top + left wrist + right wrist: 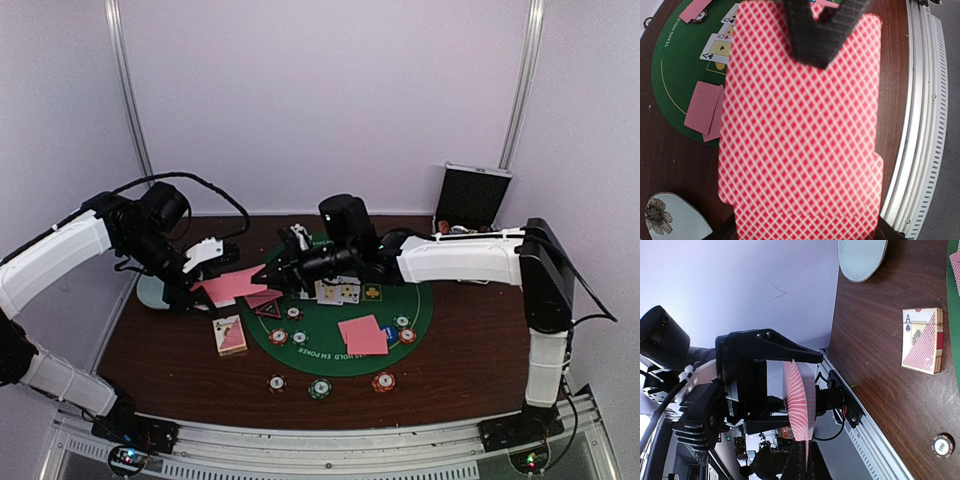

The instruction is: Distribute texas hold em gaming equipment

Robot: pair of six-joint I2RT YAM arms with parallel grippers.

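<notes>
Fingers of both arms meet just left of the green mat (345,352). Our left gripper (203,285) is closed tight on the deck of pink-red-backed cards (805,222) and holds it flat in the air. Our right gripper (263,273) has its jaws pressed together at the deck's edge toward the mat. One black finger (812,42) lies over the top card (800,115), so we judge that it pinches this card.

We take this for the dealing step. Two cards (362,335) lie face-down on the near-right part of the mat, and others (340,291) lie face-up at its centre. For the next move, we think the right arm must slide the single card off the deck — without dragging a second one — and lay it on the mat.
</notes>
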